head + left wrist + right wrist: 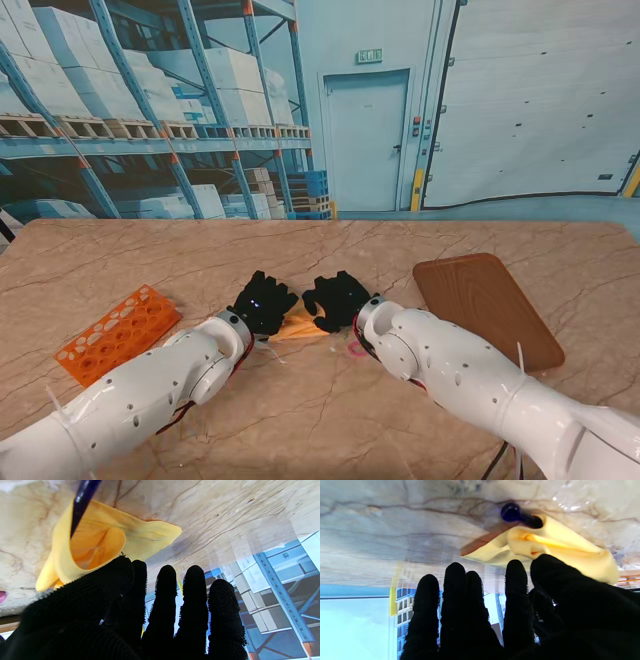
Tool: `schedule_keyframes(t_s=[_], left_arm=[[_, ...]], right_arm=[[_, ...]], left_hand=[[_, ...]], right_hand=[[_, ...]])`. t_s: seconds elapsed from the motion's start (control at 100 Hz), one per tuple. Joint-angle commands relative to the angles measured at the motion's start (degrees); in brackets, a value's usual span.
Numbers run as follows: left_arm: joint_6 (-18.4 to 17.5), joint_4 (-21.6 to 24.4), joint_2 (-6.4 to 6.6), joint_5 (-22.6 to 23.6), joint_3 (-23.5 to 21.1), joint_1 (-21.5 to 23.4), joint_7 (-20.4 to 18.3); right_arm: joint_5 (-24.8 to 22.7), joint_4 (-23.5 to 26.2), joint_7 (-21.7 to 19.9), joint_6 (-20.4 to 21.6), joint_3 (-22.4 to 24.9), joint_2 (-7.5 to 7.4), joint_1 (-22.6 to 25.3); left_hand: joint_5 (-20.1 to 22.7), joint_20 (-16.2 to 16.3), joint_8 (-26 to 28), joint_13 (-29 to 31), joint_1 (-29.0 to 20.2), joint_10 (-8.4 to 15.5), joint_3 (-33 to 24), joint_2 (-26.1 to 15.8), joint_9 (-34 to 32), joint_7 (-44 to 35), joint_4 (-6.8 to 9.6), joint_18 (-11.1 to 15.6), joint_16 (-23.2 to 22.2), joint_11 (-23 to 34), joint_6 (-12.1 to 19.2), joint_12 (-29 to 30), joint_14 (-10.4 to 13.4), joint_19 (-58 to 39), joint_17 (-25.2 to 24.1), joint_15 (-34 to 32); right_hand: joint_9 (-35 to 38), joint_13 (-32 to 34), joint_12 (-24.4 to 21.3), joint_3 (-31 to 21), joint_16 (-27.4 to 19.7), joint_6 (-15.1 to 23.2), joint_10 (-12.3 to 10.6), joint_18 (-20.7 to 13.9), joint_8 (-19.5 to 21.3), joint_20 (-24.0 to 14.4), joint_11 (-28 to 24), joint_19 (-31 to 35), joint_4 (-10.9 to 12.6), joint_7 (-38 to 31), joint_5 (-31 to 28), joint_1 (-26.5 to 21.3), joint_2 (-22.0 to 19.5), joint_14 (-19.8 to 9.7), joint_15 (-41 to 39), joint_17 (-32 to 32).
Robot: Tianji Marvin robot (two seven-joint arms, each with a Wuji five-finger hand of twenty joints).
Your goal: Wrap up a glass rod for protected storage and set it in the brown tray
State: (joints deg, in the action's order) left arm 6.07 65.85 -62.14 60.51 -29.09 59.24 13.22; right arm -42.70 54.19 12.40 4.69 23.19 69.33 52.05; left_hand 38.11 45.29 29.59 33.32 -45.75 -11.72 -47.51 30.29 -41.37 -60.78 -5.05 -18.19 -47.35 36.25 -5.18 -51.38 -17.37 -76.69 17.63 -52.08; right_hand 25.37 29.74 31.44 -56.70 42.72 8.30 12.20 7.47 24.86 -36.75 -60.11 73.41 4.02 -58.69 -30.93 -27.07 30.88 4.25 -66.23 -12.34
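A yellow cloth (300,326) lies on the marble table between my two black-gloved hands, folded up around a dark blue glass rod (79,503). One rounded end of the rod (512,512) sticks out of the cloth (560,542). My left hand (262,303) pinches one edge of the cloth (75,562) between thumb and forefinger, its other fingers (195,597) straight. My right hand (338,298) holds the opposite edge under its thumb (560,580). The brown tray (487,307) lies to the right, holding nothing.
An orange test-tube rack (117,333) lies on the table to the left, beside my left forearm. A small pink object (356,348) sits on the table by my right wrist. The table's far edge runs along the warehouse backdrop.
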Motion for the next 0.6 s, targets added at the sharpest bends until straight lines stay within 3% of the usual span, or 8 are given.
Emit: schedule_keyframes(t_s=[0.0, 0.2, 0.35, 0.48, 0.5, 0.59], left_arm=[[0.33, -0.79, -0.45, -0.32, 0.38, -0.48, 0.17], [0.76, -2.89, -1.09, -1.72, 2.14, -1.92, 0.88], [0.91, -3.98, -1.39, -2.14, 2.87, -2.63, 1.65], [0.95, -4.24, -1.51, -2.19, 2.39, -2.63, 2.45], [0.92, -4.19, -1.50, -2.19, 2.23, -2.58, 2.47], [0.83, -4.14, -1.50, -2.07, 1.63, -2.42, 2.92]], right_arm=[[-0.10, 0.34, 0.03, -0.37, 0.22, 0.05, 0.07], [-0.14, 0.02, 0.64, -1.06, 0.64, 0.18, -0.05], [-0.19, -0.54, 0.98, -1.56, 0.56, 0.33, -0.45], [-0.38, -1.22, 1.37, -1.83, 0.26, 0.44, -0.94], [-0.42, -1.31, 1.41, -1.87, 0.22, 0.45, -1.02], [-0.76, -1.81, 1.87, -2.02, -0.09, 0.50, -1.40]], left_hand=[[-1.34, -0.73, 0.28, -1.01, -0.48, 0.72, 0.75, -1.80, 1.39, -2.13, 0.06, 0.83, 0.83, 1.14, 0.78, 0.34, 0.84, -0.74, -0.18, -0.25], [-1.71, -1.06, -0.37, -1.05, -0.76, 0.76, 2.00, -2.59, 1.88, -1.95, -0.33, 1.01, 1.07, 1.30, 1.28, 0.91, 0.97, -0.67, -0.28, -0.15], [-2.82, -1.45, -1.60, -1.26, -1.20, 0.56, 3.77, -3.69, 3.07, -1.02, -0.84, 1.13, 1.39, 1.19, 2.03, 2.18, 1.14, -0.64, -0.42, 0.05], [-5.63, -1.85, -3.17, -1.66, -1.42, 0.22, 5.35, -4.47, 4.61, 2.06, -1.00, 1.39, 1.63, 0.46, 2.03, 5.60, 1.20, -0.45, -0.89, 0.23], [-6.09, -2.03, -2.79, -1.71, -1.58, 0.12, 5.89, -4.61, 4.97, 3.49, -0.78, 1.34, 1.72, 1.45, 1.92, 8.63, 1.20, -0.46, -0.98, 0.23], [-8.23, -2.27, -3.35, -2.26, -1.17, 0.00, 6.35, -5.02, 6.22, 6.88, -0.76, 1.48, 1.95, 1.42, 1.29, 12.51, 1.30, -0.21, -1.51, 0.66]], right_hand=[[-1.95, -1.46, -0.42, 1.21, -0.57, -1.00, 1.30, -0.72, -0.15, 0.42, 0.23, 0.18, -1.83, 0.96, 1.43, 1.78, -2.42, -0.11, 0.37, 1.03], [-2.27, -1.54, -0.68, 4.33, -1.11, -1.14, 1.29, -0.77, 0.40, 0.37, 0.24, 0.07, -4.12, 2.18, 2.89, -0.58, -5.01, -0.27, 0.49, 1.05], [-2.45, -1.49, -0.89, 5.16, -1.52, -0.69, 1.25, -1.21, -0.34, 0.32, -0.06, 0.08, -6.11, 1.27, 3.93, -5.06, -5.08, -0.52, 0.47, 0.89], [-2.61, -1.40, -0.95, 4.95, -1.73, -0.97, 1.29, -1.33, -1.03, 0.33, -0.31, 0.17, -7.25, 1.00, 4.49, -7.99, -4.79, -0.58, 0.50, 0.77], [-2.67, -1.39, -0.96, 4.79, -1.75, -0.97, 1.29, -1.33, -1.08, 0.33, -0.32, 0.21, -7.29, 1.00, 4.51, -8.41, -4.67, -0.56, 0.50, 0.71], [-2.83, -1.29, -0.99, 3.73, -1.88, -1.51, 1.36, -1.31, -1.59, 0.37, -0.59, 0.33, -7.89, 1.39, 4.95, -9.96, -4.10, -0.64, 0.49, 0.53]])
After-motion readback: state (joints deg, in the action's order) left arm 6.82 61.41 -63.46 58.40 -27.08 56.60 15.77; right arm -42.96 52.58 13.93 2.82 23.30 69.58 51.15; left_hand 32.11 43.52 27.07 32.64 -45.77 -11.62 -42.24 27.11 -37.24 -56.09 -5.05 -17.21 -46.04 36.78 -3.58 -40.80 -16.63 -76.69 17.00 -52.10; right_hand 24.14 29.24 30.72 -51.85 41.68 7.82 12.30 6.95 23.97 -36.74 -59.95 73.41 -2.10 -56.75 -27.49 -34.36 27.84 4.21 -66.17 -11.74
